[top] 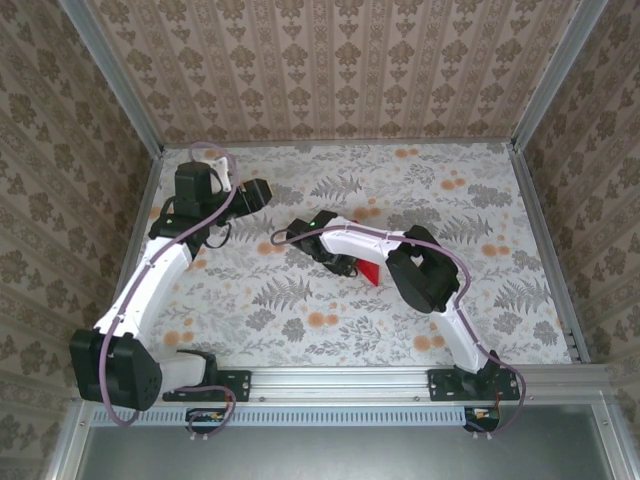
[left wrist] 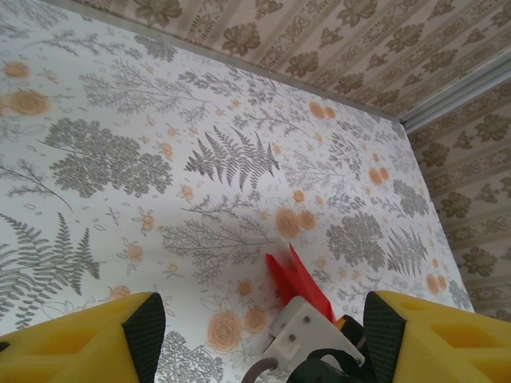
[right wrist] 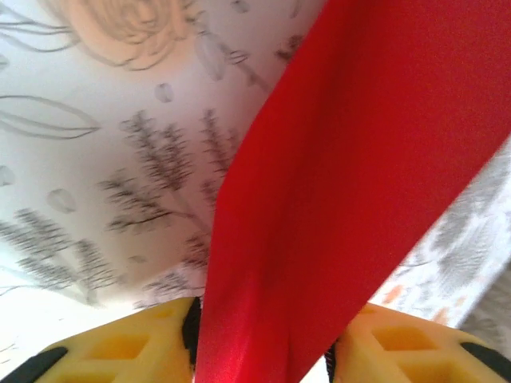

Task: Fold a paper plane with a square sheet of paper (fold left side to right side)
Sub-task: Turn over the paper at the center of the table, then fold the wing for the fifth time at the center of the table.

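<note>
Red paper (right wrist: 359,159) sits between parted fingers (right wrist: 120,347) of right claw (right wrist: 263,327); left claw (left wrist: 261,327) released.

Damask-papered walls (top: 330,60) w/ fern-print tabletop (top: 260,325), alu frame (top: 350,385).

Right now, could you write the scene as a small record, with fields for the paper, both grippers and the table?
paper: red, creased, partly lifted off the table, near its middle
left gripper: open, empty, apart from the paper
right gripper: open, with the paper running between its fingers
table: covered with a print of grey ferns and orange flowers
</note>
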`<move>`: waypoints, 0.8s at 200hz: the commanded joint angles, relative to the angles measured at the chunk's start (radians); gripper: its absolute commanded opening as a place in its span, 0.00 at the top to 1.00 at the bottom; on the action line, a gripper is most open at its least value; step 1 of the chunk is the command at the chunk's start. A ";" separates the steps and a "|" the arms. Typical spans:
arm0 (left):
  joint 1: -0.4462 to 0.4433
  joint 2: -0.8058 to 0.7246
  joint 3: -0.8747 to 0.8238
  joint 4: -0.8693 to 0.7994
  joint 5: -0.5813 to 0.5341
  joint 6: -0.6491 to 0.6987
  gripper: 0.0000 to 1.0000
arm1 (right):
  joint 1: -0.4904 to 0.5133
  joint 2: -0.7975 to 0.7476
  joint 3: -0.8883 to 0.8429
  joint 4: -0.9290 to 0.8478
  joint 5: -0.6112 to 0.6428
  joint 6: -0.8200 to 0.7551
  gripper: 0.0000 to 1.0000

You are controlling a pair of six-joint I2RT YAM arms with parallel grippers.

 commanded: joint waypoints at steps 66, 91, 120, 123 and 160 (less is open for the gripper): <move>-0.113 0.246 -0.107 0.195 0.212 -0.195 0.30 | -0.182 -0.568 -0.360 0.309 -0.520 0.123 0.21; -0.192 0.343 -0.115 0.308 0.244 -0.282 0.30 | -0.317 -0.732 -0.560 0.548 -0.677 0.206 0.18; -0.270 0.457 -0.083 0.394 0.252 -0.332 0.30 | -0.444 -0.856 -0.739 0.798 -0.797 0.296 0.08; -0.275 0.468 -0.077 0.398 0.251 -0.334 0.30 | -0.456 -0.864 -0.751 0.812 -0.806 0.303 0.06; -0.318 0.598 0.002 0.414 0.264 -0.344 0.31 | -0.556 -0.902 -0.843 0.930 -0.904 0.353 0.00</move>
